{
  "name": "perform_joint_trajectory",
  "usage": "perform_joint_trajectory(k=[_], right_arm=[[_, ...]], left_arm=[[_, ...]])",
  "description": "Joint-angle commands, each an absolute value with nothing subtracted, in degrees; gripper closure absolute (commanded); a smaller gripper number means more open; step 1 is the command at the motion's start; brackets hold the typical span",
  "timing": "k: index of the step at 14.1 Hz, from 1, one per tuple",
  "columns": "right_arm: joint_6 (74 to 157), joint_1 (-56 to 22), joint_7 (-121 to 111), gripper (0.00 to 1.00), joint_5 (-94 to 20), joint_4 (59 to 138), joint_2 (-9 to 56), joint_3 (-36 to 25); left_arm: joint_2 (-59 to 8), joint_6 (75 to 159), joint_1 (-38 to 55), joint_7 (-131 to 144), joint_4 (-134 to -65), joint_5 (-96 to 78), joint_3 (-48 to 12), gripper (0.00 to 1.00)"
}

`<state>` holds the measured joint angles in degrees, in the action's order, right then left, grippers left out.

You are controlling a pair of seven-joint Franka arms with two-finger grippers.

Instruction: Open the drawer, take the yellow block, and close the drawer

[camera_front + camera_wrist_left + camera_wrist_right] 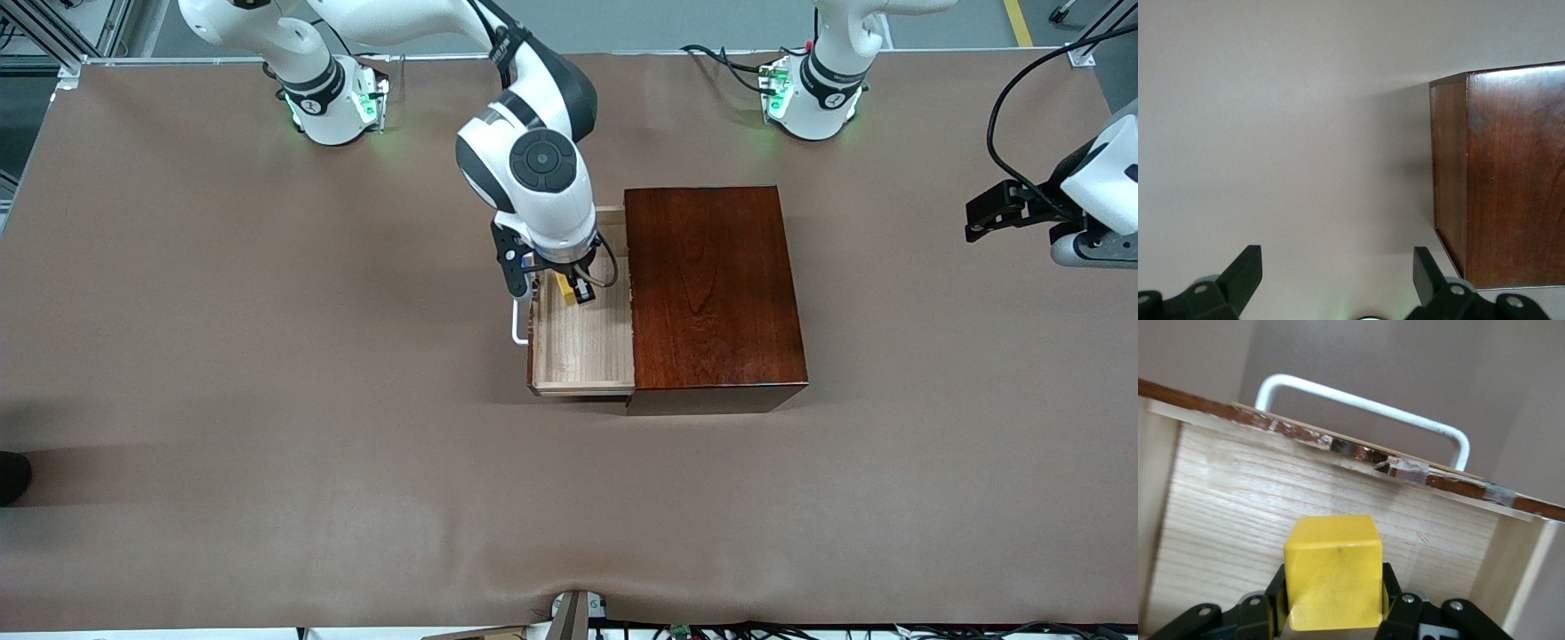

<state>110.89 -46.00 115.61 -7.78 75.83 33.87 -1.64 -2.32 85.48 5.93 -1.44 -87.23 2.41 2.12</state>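
yellow block (1333, 570) sits pinched between the 2 fingers of our right claw (569, 286), over the pulled-out drawer (582, 342); from the front view we cannot tell whether it has left the drawer floor or is touching it. the drawer stands out of the dark wooden box (711, 284) toward the right arm's end of the desk (267, 356), with its white handle (1365, 407) on the outer front. in the right wrist view the block fills the gap between the black fingers (1275, 597), which press on 2 opposite faces. we judge the step in hand to be taking the block out, with opening done and closing left to do. to do it well, we should lift straight up until the block is above the drawer's walls, and only then carry it sideways, since the drawer front and the box edge lie close to the claw. we should keep the squeeze steady so the cube does not twist. a good place to set it down would be bare desk away from the handle, leaving room for the push that shuts the drawer. our left claw (1331, 283) waits with its fingers spread wide and holding nothing, over the desk at the left arm's end, well apart from the box.
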Motion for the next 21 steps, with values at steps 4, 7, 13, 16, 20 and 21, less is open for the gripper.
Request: perform_joint_trajectory(k=[4,7,13,16,20,21], right_arm=[[108.46,-40.27,108.24,1.00,-8.00,74.27,31.74,-1.58],[106.61,-34.91,98.29,1.00,-8.35,74.36,31.46,-1.58],[102.50,-25.42,81.25,1.00,-8.35,74.62,30.94,-1.50],[98.01,-20.32,70.78,1.00,-8.26,76.11,29.10,-1.58],[97.38,-14.78,56.98,1.00,-8.00,81.99,24.97,-1.67],[97.12,-12.85,54.43,1.00,-8.00,82.78,24.26,-1.58]], left_arm=[[-3.34,86.39,7.81,7.88,-87.10,1.41,0.53,0.00],[-4.13,87.19,8.96,14.92,-87.10,1.41,-1.31,0.00],[-6.84,87.98,11.24,33.63,-86.92,1.50,-7.29,0.00],[-12.11,87.98,15.10,44.61,-82.02,1.58,-8.53,0.00],[-17.22,92.18,23.00,59.02,-78.31,1.49,-8.53,0.00],[-18.10,93.94,24.85,62.80,-78.31,1.49,-8.53,0.00]])
